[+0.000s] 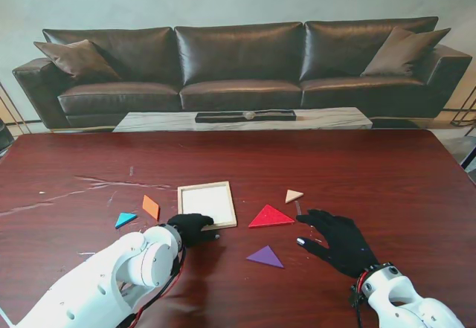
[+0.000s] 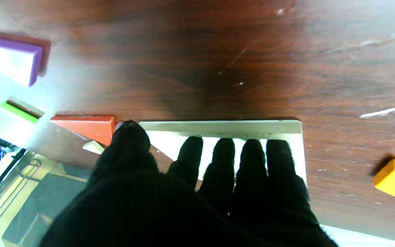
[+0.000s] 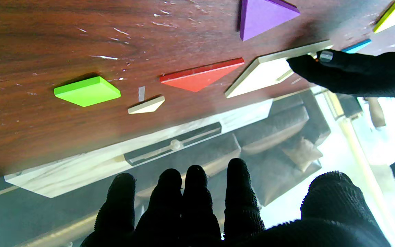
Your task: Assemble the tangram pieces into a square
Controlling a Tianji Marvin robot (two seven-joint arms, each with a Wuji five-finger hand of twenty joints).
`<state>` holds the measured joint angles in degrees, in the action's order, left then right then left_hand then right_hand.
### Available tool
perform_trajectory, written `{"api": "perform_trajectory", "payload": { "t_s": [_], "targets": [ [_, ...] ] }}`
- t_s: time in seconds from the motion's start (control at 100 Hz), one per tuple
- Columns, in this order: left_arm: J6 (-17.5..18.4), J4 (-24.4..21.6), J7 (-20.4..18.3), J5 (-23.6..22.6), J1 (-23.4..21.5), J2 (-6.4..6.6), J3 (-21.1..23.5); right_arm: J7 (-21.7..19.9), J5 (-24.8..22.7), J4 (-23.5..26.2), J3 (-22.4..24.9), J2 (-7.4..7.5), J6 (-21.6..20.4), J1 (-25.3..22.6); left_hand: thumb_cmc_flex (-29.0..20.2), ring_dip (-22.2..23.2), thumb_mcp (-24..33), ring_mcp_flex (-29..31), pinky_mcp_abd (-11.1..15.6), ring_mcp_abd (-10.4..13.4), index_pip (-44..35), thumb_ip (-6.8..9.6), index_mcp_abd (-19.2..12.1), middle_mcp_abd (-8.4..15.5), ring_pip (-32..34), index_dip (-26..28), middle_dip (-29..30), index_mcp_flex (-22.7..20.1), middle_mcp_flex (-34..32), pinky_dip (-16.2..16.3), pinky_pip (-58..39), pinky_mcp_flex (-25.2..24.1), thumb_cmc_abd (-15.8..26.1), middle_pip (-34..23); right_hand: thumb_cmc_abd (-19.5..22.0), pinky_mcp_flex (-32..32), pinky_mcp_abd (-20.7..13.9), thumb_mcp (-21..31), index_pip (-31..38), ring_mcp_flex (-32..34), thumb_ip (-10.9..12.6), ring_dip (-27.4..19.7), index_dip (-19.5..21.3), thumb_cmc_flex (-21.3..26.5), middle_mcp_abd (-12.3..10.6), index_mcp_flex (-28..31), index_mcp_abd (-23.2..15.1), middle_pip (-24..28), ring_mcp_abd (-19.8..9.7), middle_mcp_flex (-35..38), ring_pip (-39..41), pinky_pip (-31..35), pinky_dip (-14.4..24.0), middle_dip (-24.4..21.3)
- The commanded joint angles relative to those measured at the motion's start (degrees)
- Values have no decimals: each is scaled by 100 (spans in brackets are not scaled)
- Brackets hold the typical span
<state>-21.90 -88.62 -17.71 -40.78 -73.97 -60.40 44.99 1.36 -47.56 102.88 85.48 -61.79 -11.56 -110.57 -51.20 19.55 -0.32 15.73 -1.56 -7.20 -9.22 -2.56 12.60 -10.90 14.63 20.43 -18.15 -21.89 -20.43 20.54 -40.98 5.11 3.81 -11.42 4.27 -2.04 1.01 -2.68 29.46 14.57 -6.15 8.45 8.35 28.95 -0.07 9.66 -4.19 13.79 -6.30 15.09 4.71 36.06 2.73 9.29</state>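
Pieces I count: seven loose, one each – red triangle [image 1: 270,217], purple triangle [image 1: 265,256], beige triangle [image 1: 294,195], orange piece [image 1: 151,207], blue triangle [image 1: 125,219], green piece [image 3: 86,91], yellow piece
Frame: one wooden tray [image 1: 207,204], mid tabletop [image 1: 372,172]
Left hand [image 1: 191,228]: fingers [image 2: 226,154] apart, flat on tray's near edge
Right hand [image 1: 338,240]: fingers apart, holding nothing
Hidden: green piece behind my right hand in stand view

- Left hand [image 2: 197,192], black-gloved, fingers [image 2: 225,157] laid flat over white tray [image 2: 218,128].
- Red piece [image 2: 87,127] near tray corner beside thumb.
- Purple piece [image 2: 9,56], green piece [image 2: 19,111], orange piece [image 2: 394,180] apart on worktop [image 2: 197,61].
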Motion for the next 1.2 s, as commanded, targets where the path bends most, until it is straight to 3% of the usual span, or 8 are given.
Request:
{"api": "perform_trajectory", "payload": {
  "t_s": [0.0, 0.6, 1.19],
  "targets": [
    [-76, -88, -172, -81, -162, 72, -73, -16, -8, 34, -21, -14, 8, -41, 100, 356, -123, 511, -180, -234, -128, 177, -14, -184, 535, 11, -24, -154, -149, 171, -273, 73, 300, -25, 188, 21, -103, -52, -8, 57, 88, -58, -99, 104, -5, 137, 12, -12, -17, 176, 13, 24, -107, 33],
    [-353, -525, -398, -529, -523, 168, -19, -59, 2, 43, -49, -9, 29, -38, 166, 402, -116, 546, -194, -211, -130, 180, -36, -118, 530, 47, -39, -242, -226, 166, -271, 77, 307, -40, 196, 21, -108, -52, -19, 66, 89, -57, -104, 104, -8, 128, 22, -15, -15, 188, 13, 20, -107, 32],
    [-302, -667, -417, -778, -639, 181, 24, -94, 10, 49, -72, -5, 70, -23, 178, 402, -112, 547, -190, -200, -154, 183, -107, -69, 518, 73, -56, -244, -255, 158, -257, 69, 299, -42, 199, 21, -100, -54, -26, 67, 89, -56, -108, 103, -5, 120, 21, -21, -20, 185, 11, 18, -108, 30]
  ]
}}
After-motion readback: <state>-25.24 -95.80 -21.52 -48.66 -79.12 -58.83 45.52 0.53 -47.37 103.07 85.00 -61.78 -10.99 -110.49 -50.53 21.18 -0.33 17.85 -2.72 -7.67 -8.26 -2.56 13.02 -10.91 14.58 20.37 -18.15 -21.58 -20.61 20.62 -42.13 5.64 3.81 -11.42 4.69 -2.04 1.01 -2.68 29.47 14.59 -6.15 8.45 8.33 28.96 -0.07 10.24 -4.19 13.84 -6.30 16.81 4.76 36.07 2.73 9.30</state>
